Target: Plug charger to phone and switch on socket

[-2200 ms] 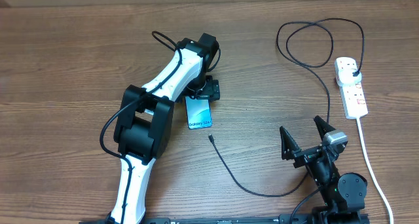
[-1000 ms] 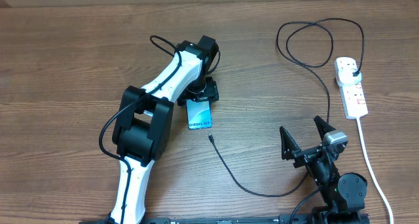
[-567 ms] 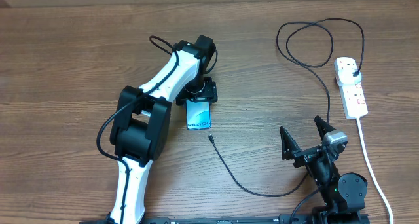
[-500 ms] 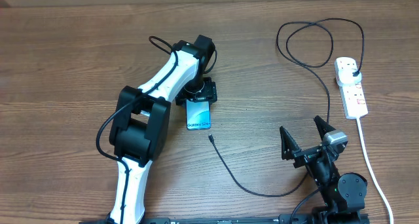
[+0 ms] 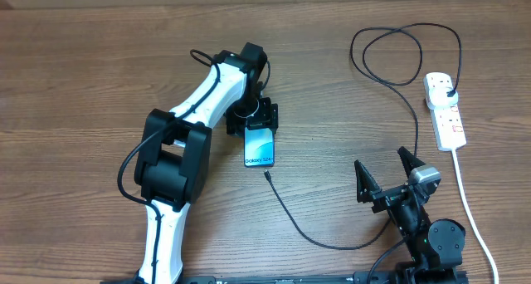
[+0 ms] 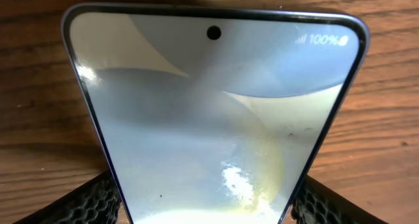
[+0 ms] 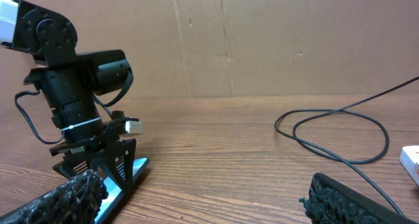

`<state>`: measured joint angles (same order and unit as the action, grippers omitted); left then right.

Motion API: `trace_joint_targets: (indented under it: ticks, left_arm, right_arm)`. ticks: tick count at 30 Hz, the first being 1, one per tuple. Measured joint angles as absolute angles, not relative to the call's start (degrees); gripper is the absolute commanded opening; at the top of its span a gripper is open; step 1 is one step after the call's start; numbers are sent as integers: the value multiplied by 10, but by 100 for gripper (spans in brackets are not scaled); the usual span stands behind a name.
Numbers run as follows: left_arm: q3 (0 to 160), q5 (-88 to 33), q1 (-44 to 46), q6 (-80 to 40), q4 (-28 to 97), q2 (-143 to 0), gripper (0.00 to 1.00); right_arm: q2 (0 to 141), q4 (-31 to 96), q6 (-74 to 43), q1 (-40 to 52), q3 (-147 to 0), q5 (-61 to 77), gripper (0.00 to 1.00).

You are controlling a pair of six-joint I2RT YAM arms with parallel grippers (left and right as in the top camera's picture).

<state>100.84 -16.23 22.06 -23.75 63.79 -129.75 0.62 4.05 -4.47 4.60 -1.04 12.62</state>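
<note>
- Two arms at the table [image 5: 83, 68], and one each of phone, charger and socket.
- The one phone [image 5: 259, 149] lies flat near the middle, screen up and lit. Its "Galaxy" end points toward 6 o'clock.
- The left gripper [image 5: 255, 126] stands over the phone's 12 o'clock end. Its jaws are spread wide but pressed to the two long edges, one finger [image 6: 98, 199] on each side, so it is holding the phone.
- The one charger [image 5: 416, 110] runs as a single black cable. Its connector tip [image 5: 267, 175] lies loose on the wood just beside the phone's near edge, at about 5 o'clock from it and not touching.
- From the tip the cable sweeps out past the right arm, loops at about 1 o'clock, and ends in a white plug [image 5: 448, 90] seated in the strip.
- The one socket [image 5: 445, 110] lies at the table's 2 o'clock side. One thick white cord [image 5: 469, 201] trails from it toward 6 o'clock.
- The right gripper [image 5: 382, 159] sits at about 5 o'clock, well apart from the phone, with its jaws gaping wide and nothing between them.
</note>
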Motion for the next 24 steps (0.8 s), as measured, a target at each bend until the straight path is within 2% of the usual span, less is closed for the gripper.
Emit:
trace_joint_targets:
  ticks: [7,20,24]
  left_arm:
    - [1005,-215,197,-215,640,-1298,81]
    - [1004,-450,137,-131,641,-1298,82]
    - [1004,-455,128,-129,642,-1298,83]
  right_arm:
    - [6,40,-44,46,-10,126,100]
    - [6,40,-45,46,-10,126,100]
    - [6,40,-45,46,-10,126,100]
